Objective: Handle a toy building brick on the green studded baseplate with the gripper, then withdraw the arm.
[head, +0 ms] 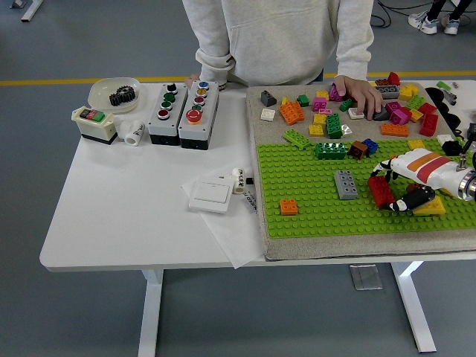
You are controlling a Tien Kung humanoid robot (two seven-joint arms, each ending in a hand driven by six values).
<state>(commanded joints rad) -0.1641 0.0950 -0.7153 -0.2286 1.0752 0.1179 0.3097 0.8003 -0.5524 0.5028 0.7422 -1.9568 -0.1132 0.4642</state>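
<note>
The green studded baseplate (312,212) lies on a grey mat at the right of the table. My right hand (387,187), white with an orange stripe, reaches in from the right edge over the plate's right part. Its fingers (384,165) and black thumb are shut on a red brick (378,192), which sits tilted just at the studs. A yellow brick (433,207) lies under the hand's wrist side. A grey brick (346,184), an orange brick (288,207) and a green brick (329,151) stand on the plate. My left arm is out of view.
A person stands at the far side with one hand (361,93) resting on a pile of loose bricks (327,111) behind the plate. Left of the mat are two button boxes (184,111), a white switch (212,195), a bowl with a gear (113,93) and a small switch box (95,123).
</note>
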